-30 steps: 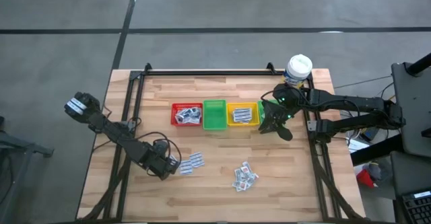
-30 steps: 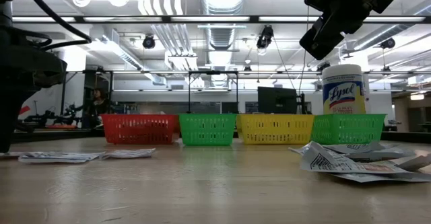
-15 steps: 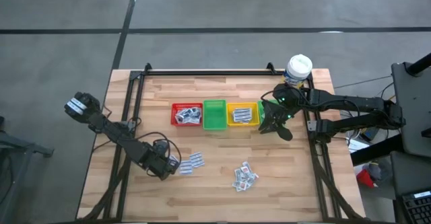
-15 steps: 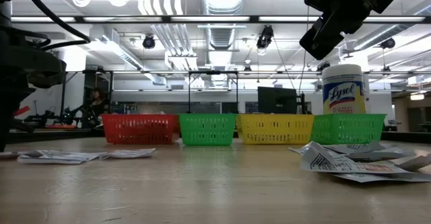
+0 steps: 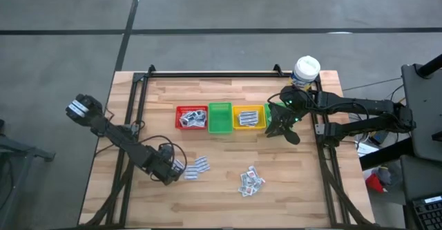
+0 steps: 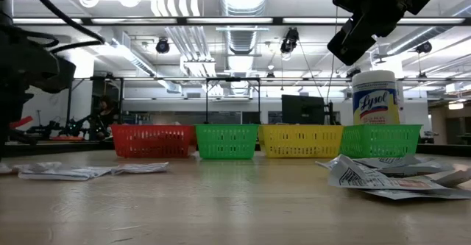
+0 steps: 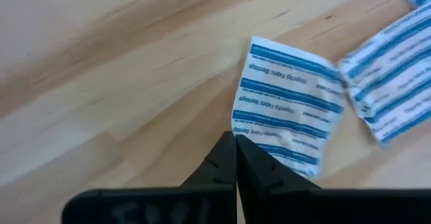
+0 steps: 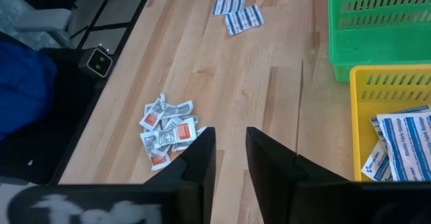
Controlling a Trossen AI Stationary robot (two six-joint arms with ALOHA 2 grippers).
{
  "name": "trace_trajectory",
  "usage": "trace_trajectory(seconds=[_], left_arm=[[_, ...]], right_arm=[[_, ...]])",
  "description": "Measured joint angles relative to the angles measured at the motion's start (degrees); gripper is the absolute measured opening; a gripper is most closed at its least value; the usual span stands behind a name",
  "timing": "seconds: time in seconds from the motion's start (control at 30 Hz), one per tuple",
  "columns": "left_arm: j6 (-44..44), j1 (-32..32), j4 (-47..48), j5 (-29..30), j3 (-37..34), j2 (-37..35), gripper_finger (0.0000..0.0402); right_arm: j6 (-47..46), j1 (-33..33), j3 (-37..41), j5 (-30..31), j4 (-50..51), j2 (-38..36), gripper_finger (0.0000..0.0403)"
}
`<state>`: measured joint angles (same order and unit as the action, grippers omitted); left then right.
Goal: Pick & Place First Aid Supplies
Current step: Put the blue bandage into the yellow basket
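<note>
Top-down, low and wrist views of a wooden table (image 5: pixel 228 202). The left gripper (image 5: pixel 173 169) sits low at the table's left-front area, its fingers (image 7: pixel 232 167) pressed together at the edge of a blue-striped packet (image 7: pixel 286 109) that lies flat on the wood; the tips meet at the packet's rim (whether any paper is pinched between them cannot be told). A second blue-striped packet (image 7: pixel 390 83) lies just beside the first, and in the high view these form a small cluster of blue-striped packets (image 5: pixel 195 166) directly beside the left gripper. A separate heap of squarish packets (image 5: pixel 250 180) with grey and reddish print lies on the table well to the right of that cluster, nearer the front. Along the middle of the table stands a row of bins, touching side by side: red bin (image 5: pixel 191 117) holding packets, green bin (image 5: pixel 220 118), yellow bin (image 5: pixel 248 117) holding blue-printed packets, and a further green bin (image 6: pixel 380 140) mostly hidden under the right arm. The right gripper (image 5: pixel 282 128) hangs above that end of the row, fingers (image 8: pixel 202 160) slightly apart and holding nothing. A white-capped bottle (image 5: pixel 306 71) stands behind it.
</note>
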<state>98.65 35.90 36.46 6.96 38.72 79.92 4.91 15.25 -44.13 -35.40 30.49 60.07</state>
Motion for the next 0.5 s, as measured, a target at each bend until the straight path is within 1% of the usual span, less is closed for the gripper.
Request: trace_trajectory(seconds=[0.2,0.3,0.4,0.5], left_arm=[[-2.11,0.12,4.37,0.15,1.22,-4.95,0.0000],[-3.39,0.21,6.00,1.29,1.97,-7.57,0.0000],[-5.68,0.26,6.63,4.25,2.36,-10.25,0.0000],[-8.78,0.33,6.08,9.31,2.85,-12.50,0.0000]], right_arm=[[-0.26,0.00,-0.01,-0.02,0.04,0.00,0.0087],[-0.28,-0.02,0.00,-0.01,0.06,0.00,0.0085],[-0.29,-0.01,-0.01,-0.01,0.06,0.00,0.0079],[-0.31,0.00,-0.01,-0.02,0.02,0.00,0.0073]])
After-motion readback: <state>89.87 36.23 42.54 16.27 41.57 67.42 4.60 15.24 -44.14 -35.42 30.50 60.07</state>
